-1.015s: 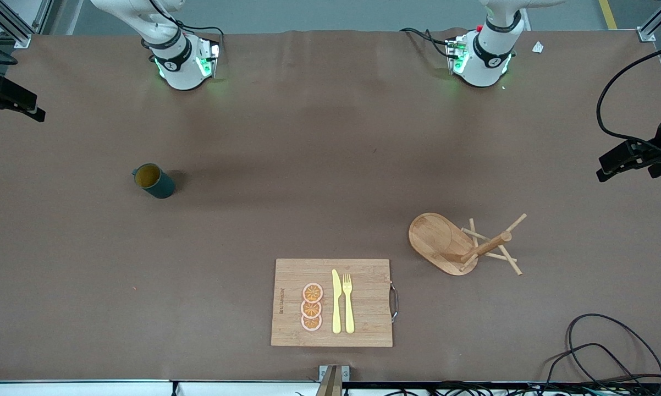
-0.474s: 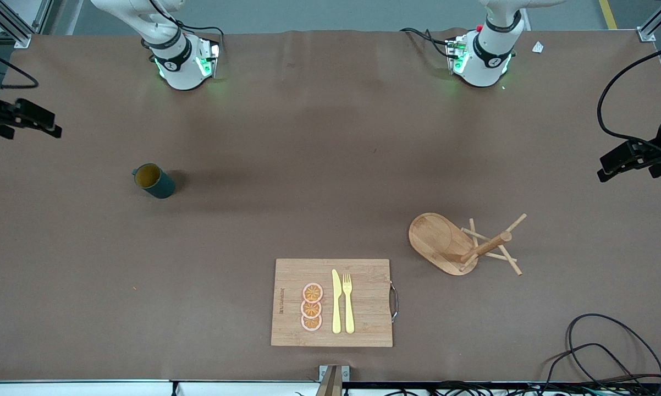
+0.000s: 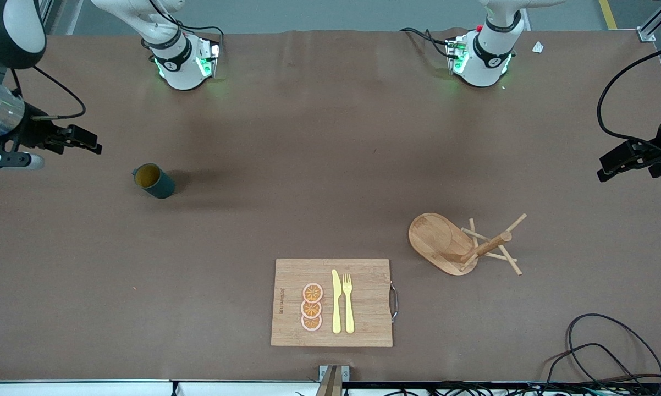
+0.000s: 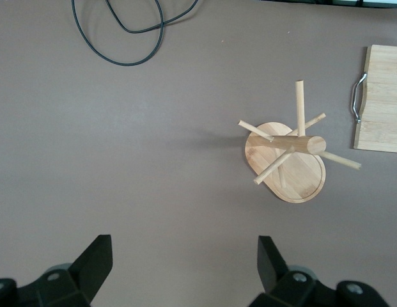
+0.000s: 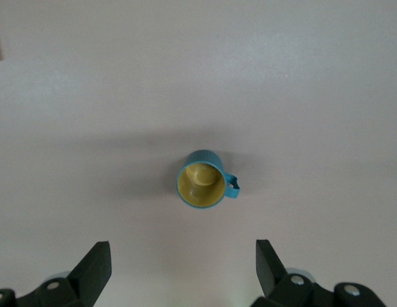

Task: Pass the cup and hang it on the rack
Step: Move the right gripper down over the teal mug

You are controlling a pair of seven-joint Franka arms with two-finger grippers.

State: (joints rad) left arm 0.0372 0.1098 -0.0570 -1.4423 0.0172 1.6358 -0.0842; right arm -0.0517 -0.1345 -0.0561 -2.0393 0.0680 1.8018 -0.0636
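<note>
The dark teal cup [image 3: 153,181] stands upright on the table toward the right arm's end, yellowish-brown inside showing. In the right wrist view the cup [image 5: 201,179] lies below my right gripper [image 5: 183,268], which is open, empty and high above it. In the front view the right gripper [image 3: 91,144] hangs over the table beside the cup. The wooden rack [image 3: 438,236] stands on its oval base toward the left arm's end. My left gripper [image 3: 605,168] is open and empty, up over the table's end, and sees the rack [image 4: 300,179] below; in that view the left gripper [image 4: 183,265] holds nothing.
A bamboo cutting board [image 3: 363,324] with orange slices [image 3: 312,307], a yellow knife [image 3: 336,301] and fork [image 3: 348,302] lies nearer the front camera, midway. Black cables [image 3: 594,352] lie near the front corner at the left arm's end.
My right gripper has moved in from the table's end toward the cup. The left arm, cup and rack have not moved.
</note>
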